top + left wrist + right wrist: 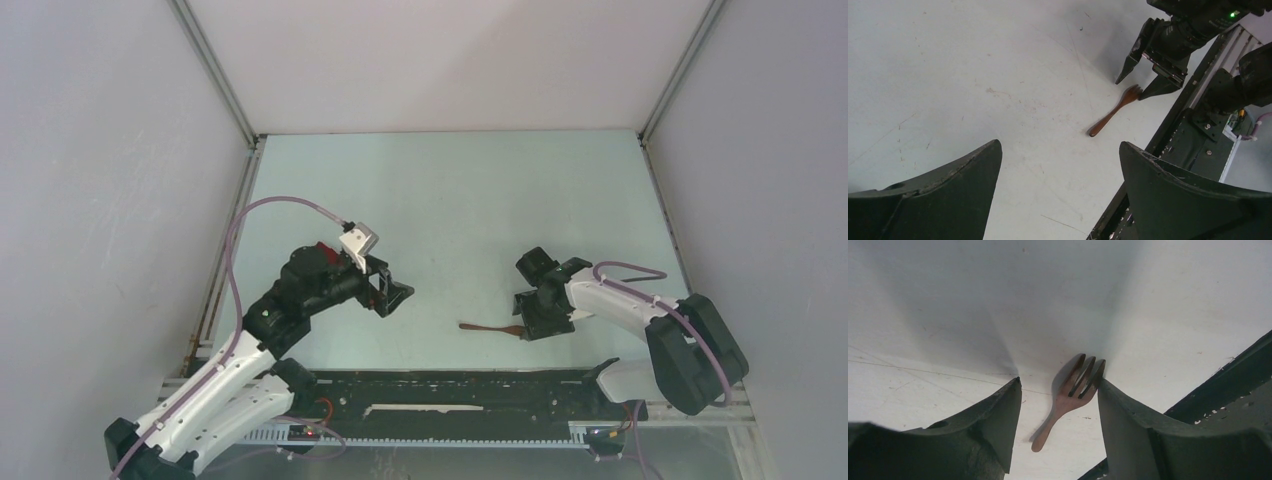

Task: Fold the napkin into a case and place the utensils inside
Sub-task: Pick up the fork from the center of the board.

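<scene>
Right wrist view: fork [1073, 390] lies flat on the tabletop [948, 315] at near right, its head btwn the right fingers [1133, 430], which stand part open w/ one touching the outer tine and the other apart, so nothing is gripped yet. Left fingers [943, 200] hang wide open and empty over the left side, well apart from it; napkin and spoon can't be made out in any view. Step looks like the fork pick-up: next move calls for shutting squarely on the head w/o skidding it, then a lift.
</scene>
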`<state>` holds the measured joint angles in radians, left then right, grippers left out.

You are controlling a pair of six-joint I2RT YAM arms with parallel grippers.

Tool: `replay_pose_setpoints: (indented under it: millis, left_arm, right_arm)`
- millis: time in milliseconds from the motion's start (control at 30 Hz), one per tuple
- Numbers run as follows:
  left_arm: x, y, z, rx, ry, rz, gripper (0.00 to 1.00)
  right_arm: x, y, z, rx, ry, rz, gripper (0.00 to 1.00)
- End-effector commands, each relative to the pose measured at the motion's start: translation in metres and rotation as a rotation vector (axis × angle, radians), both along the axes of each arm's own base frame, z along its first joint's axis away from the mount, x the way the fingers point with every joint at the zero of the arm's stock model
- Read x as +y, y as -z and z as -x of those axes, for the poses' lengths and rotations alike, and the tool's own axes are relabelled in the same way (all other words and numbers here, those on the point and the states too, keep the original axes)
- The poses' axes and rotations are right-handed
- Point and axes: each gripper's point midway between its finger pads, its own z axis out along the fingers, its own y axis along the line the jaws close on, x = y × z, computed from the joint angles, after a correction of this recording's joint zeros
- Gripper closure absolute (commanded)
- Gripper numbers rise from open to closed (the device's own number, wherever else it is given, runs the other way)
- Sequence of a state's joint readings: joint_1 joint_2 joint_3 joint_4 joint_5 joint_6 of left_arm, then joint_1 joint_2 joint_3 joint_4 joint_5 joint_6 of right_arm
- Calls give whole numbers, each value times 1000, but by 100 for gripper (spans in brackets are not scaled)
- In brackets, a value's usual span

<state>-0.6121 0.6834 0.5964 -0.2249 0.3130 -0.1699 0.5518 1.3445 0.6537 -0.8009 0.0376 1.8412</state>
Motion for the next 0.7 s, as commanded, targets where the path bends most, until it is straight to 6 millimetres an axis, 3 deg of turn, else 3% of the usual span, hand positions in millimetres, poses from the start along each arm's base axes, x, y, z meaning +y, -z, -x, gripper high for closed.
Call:
replay_pose_setpoints:
  millis: [0, 267, 667]
  left_arm:
    - [1, -22, 0, -84, 7, -12, 5]
    - [0, -21, 3, -87, 10, -23, 5]
    - [0, -22, 3, -72, -7, -9, 4]
  right_arm:
    - [-11, 8, 5, 17, 50, 67, 34]
    - [-5, 14, 6, 32, 55, 55, 41]
    - [-4, 12, 6, 7, 31, 64, 62]
